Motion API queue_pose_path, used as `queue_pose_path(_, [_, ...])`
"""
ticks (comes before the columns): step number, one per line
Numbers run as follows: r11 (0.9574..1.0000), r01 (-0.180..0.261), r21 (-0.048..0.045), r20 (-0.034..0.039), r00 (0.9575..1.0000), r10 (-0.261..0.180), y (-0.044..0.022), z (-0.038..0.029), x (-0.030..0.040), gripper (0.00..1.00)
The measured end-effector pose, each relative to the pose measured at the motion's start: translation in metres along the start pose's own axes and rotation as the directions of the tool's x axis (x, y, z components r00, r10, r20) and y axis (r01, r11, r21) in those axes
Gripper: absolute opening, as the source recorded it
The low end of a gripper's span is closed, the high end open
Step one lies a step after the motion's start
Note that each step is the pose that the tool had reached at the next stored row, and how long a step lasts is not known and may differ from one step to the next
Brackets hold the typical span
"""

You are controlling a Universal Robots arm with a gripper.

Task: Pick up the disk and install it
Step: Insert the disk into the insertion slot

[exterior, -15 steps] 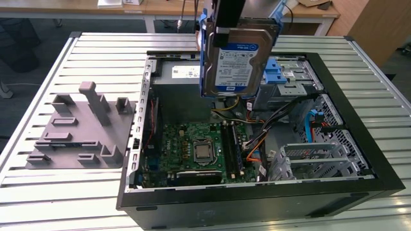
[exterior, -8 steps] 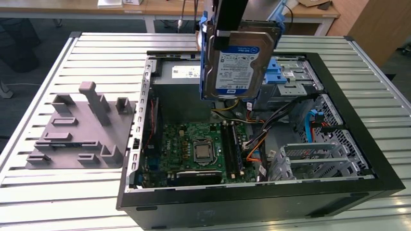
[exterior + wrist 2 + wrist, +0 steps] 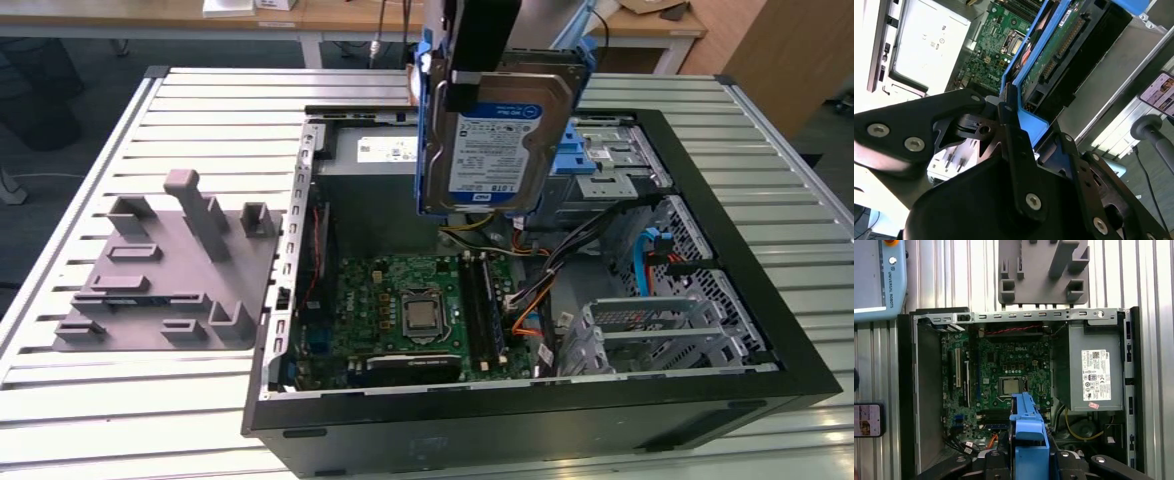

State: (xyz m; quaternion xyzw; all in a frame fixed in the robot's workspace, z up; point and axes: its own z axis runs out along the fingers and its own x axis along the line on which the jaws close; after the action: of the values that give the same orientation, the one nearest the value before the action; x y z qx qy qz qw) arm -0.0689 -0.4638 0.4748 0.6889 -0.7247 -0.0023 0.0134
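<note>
The disk (image 3: pixel 497 140) hangs upright in the air over the open computer case (image 3: pixel 747 300). It is a silver drive in a blue carrier frame, and its white-and-blue label faces the exterior view. My gripper (image 3: pixel 491 85) is shut on its upper end from above. In the second wrist view the disk (image 3: pixel 1054 55) shows edge on, with its green underside and connector, and a black finger (image 3: pixel 1010 125) presses the blue frame. In the first wrist view the blue frame (image 3: pixel 1027 432) sticks out from the gripper over the motherboard (image 3: pixel 1004 370).
A grey fixture plate (image 3: pixel 160 270) with uprights lies on the slatted table at the exterior view's left. In the case are the grey power supply (image 3: pixel 1094 370), drive bays with a blue latch (image 3: pixel 601 160) and a metal cage (image 3: pixel 654 330). A teach pendant (image 3: pixel 874 275) and a phone (image 3: pixel 866 420) lie beside the case.
</note>
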Motion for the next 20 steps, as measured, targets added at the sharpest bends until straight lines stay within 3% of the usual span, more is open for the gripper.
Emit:
queue_pose_path(7, [1.0,0.0,0.0,-0.0001,1.0,0.0,-0.0001,-0.0001,0.0014,0.36])
queue_pose_path(13, [1.0,0.0,0.0,0.0,1.0,0.0,0.0,-0.0041,0.002,0.36])
queue_pose_path(20, [1.0,0.0,0.0,0.0,1.0,0.0,-0.0006,-0.0039,0.0131,0.36])
